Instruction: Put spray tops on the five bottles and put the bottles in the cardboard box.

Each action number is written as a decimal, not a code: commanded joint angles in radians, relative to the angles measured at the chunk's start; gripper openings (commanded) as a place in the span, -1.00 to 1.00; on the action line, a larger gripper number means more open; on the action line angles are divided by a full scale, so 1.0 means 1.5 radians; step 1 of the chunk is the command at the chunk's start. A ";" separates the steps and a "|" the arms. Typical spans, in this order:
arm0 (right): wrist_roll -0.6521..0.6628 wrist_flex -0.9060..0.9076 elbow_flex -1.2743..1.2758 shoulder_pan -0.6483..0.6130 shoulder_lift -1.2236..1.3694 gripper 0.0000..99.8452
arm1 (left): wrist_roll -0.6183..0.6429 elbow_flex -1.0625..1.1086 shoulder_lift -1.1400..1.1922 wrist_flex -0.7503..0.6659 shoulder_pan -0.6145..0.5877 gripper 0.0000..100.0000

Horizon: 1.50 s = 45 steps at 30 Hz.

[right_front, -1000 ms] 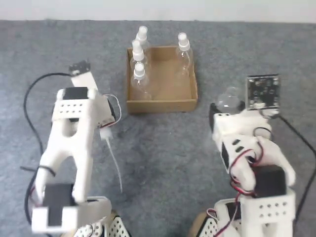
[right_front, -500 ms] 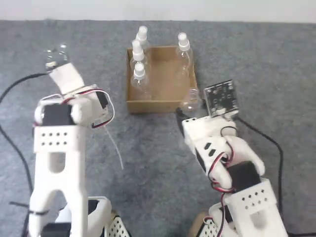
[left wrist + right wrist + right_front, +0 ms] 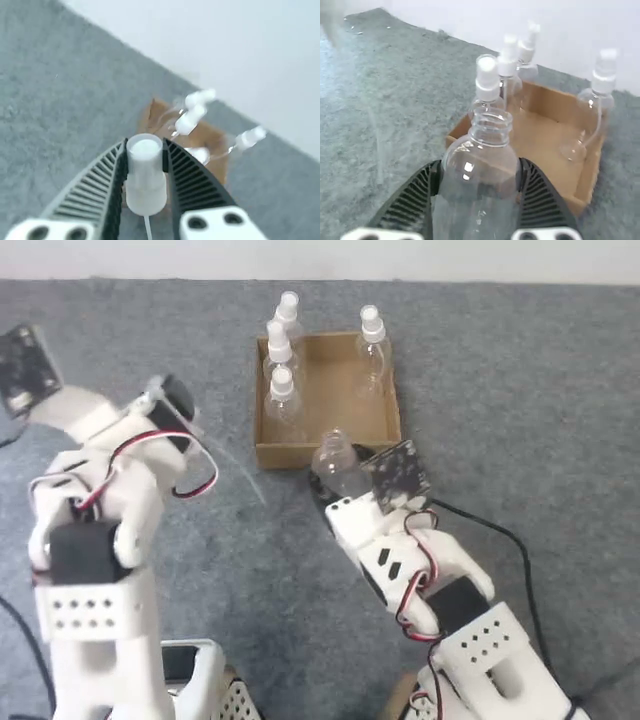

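The cardboard box (image 3: 330,453) sits at the far middle of the grey counter (image 3: 520,390). Four capped bottles stand in it: three in a line down its left wall (image 3: 281,395) (image 3: 279,345) (image 3: 287,312) and one in the far right corner (image 3: 371,335). The middle and near right of the box floor (image 3: 335,405) are bare, and open counter lies to the right of the box and in the gap between the two arms.

The right gripper (image 3: 479,170) has its fingers (image 3: 422,192) pressed against both sides of the uncapped bottle (image 3: 338,465). From above, this bottle overlaps the box's near wall, beside the wall's right half. How high it is off the counter I cannot tell. In the right wrist view the bottle's lower part is cut off at the edge, and its open neck lines up with the nearest capped bottle.

The left gripper (image 3: 145,144) is well off to the left of the box, with its fingers (image 3: 112,182) closed around the white spray top (image 3: 145,175). The thin dip tube (image 3: 240,475) trails from it toward the box's near left corner and stops short of it. From above, the arm's own wrist covers the spray top. In the left wrist view the box and its bottles are blurred, so which way the nozzle points is hard to make out.
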 commanded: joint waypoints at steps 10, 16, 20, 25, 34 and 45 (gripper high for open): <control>0.045 -0.132 0.054 -0.050 -0.006 -0.89 | 0.068 -0.039 -0.111 -0.068 -0.084 -0.98; 0.045 -0.132 0.054 -0.054 -0.006 -0.89 | 0.073 -0.041 -0.158 -0.068 -0.083 -0.98; 0.052 -0.136 0.054 -0.067 -0.006 -0.89 | 0.099 -0.041 -0.190 -0.069 -0.083 -0.98; 0.108 -0.171 0.083 -0.096 -0.006 -0.89 | 0.100 -0.037 -0.219 -0.081 -0.083 -0.98; 0.147 -0.231 0.118 -0.111 -0.006 -0.89 | 0.098 -0.037 -0.251 -0.082 -0.069 -0.98; 0.147 -0.231 0.119 -0.112 -0.006 -0.89 | 0.055 -0.003 -0.252 -0.092 0.019 -0.98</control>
